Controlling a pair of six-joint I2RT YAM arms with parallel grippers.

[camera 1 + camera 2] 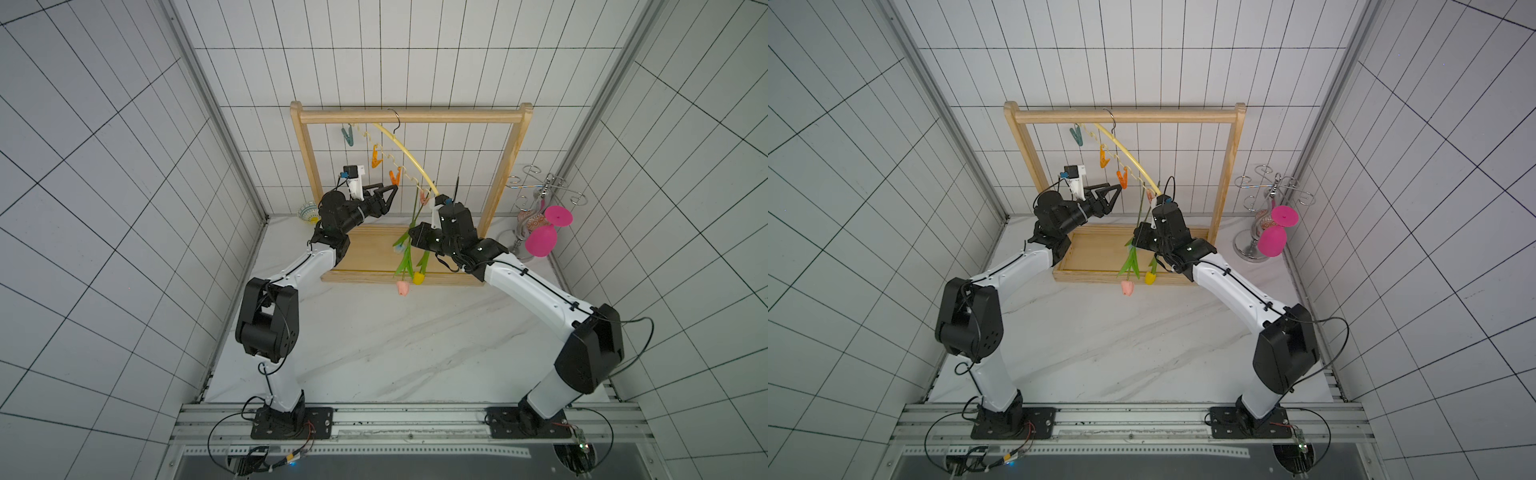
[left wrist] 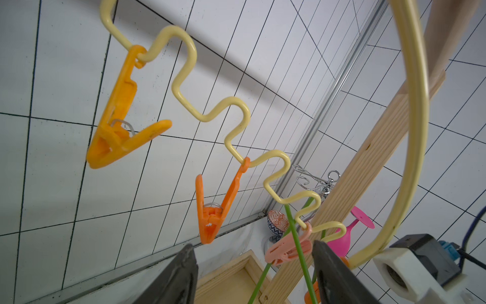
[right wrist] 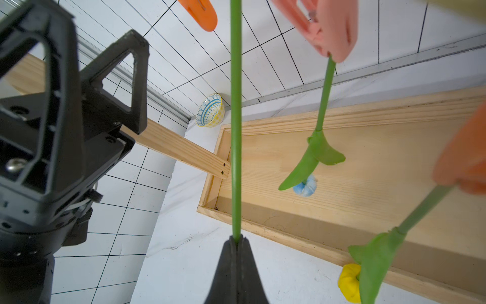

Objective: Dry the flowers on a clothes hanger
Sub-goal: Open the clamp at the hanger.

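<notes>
The right pincer [image 3: 236, 240] is clenched on a green stem [image 3: 236, 131], apparently the pink flower's [image 1: 402, 288], which hangs head-down toward the table's twelve o'clock edge, under the hanger [image 2: 420, 126] on the wooden rack [image 1: 515, 166]. The pale-blue flower [image 3: 306, 185] and yellow flower [image 3: 348, 283] dangle already clipped. The left pincer [image 2: 252, 244], jaws apart and empty, sits at nine o'clock of that stem, by a free orange clip [image 2: 213, 215]. The last pinning seems in hand. Next, I'd judge, that clip must be squeezed open and the stem end fed in.
</notes>
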